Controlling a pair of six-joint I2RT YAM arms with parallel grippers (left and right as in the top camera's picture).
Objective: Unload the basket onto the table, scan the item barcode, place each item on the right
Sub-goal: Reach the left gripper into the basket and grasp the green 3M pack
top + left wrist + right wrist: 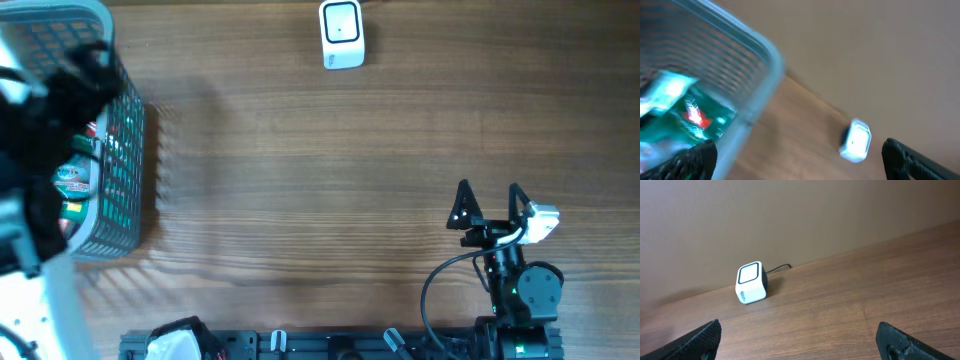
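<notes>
White scanner (pixel 342 34), basket (pixel 125 150) of packets (pixel 72 178) well left of it, left gripper (pixel 800 160) also left of scanner, wide open, empty, right gripper (pixel 489 198) well apart from scanner, wide open, empty

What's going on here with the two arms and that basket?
The left gripper hovers open over the basket of green packets at the left edge of the table, holding nothing yet. The right gripper rests open near the front right, also empty. The white barcode scanner stands untouched at the far side, so no item has been picked or scanned.
</notes>
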